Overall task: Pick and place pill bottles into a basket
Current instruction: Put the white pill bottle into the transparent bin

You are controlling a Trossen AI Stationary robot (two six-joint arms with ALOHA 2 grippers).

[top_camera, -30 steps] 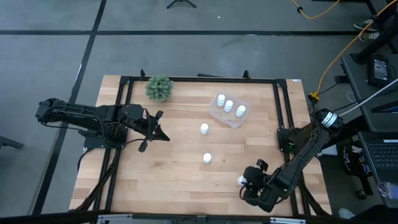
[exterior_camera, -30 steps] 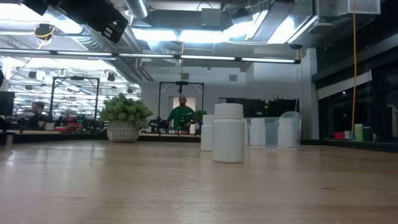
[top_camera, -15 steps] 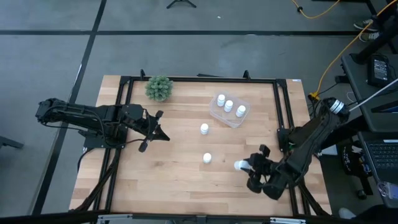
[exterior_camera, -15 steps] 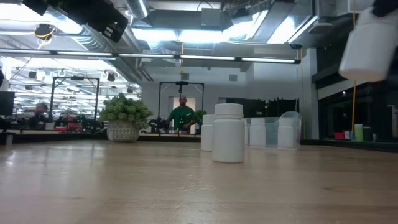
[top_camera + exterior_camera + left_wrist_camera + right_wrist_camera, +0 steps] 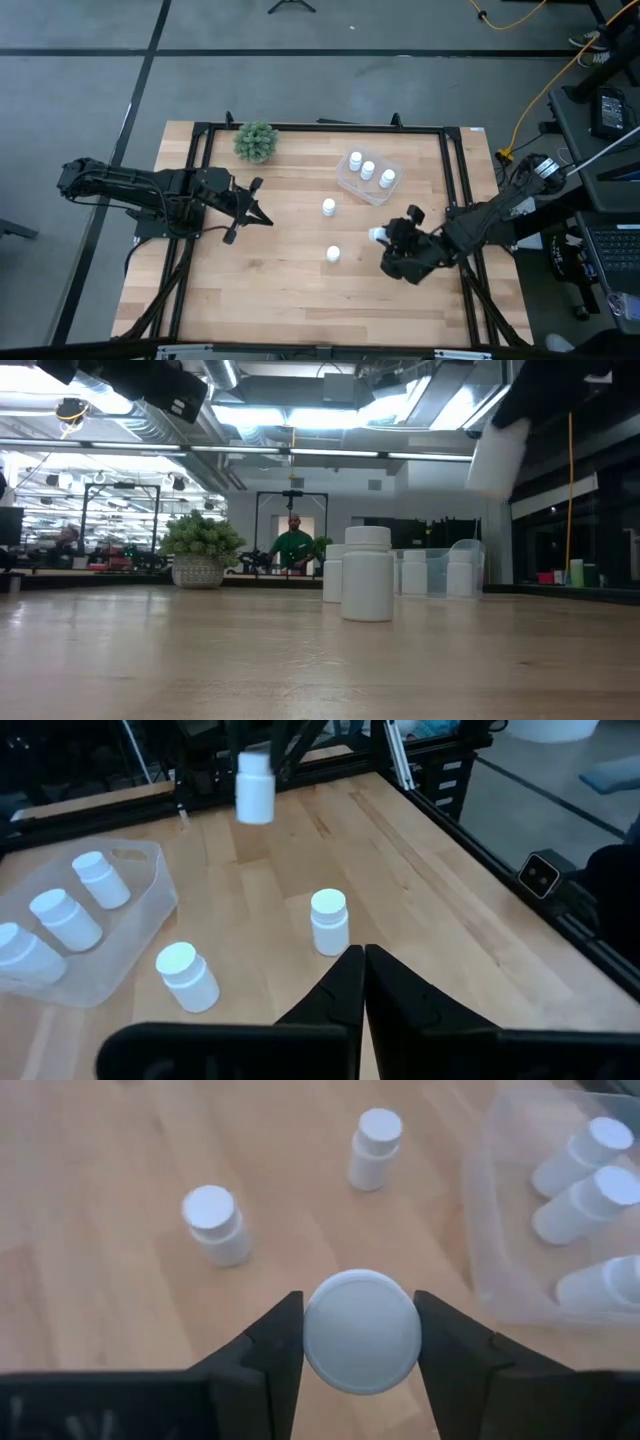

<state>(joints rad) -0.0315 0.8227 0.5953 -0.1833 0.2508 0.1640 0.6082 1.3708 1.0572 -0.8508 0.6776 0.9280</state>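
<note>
My right gripper (image 5: 388,243) is shut on a white pill bottle (image 5: 377,236), held above the table just near of the basket (image 5: 352,184); the low view shows the bottle (image 5: 494,458) high and tilted. The transparent basket (image 5: 500,1200) holds three bottles standing on their bases. Two more bottles (image 5: 328,207) (image 5: 333,254) stand upright on the table and also show in the right wrist view (image 5: 213,1223) (image 5: 375,1145). My left gripper (image 5: 252,206) is shut and empty over the table's left part; its fingers (image 5: 345,982) meet in its wrist view. My right gripper pinches the bottle between its two fingers, one on each side of the round cap (image 5: 318,1335), which faces the wrist camera. The fingers (image 5: 272,1342) come from above, slanting down, along the bottle. The bottle hangs clear of the table, tilted (image 5: 494,458).
A green bushy plant (image 5: 256,141) stands at the far left of the table. A black frame runs along the table's edges (image 5: 458,170). Bare wood lies between the two standing bottles and the near edge. A person shows far off in the room (image 5: 292,546).
My right gripper has lifted the bottle off the table near the near right corner. It has carried it up, toward the far edge and the basket. In the low view the bottle has come in at the upper right and moved left, tipping a little.
</note>
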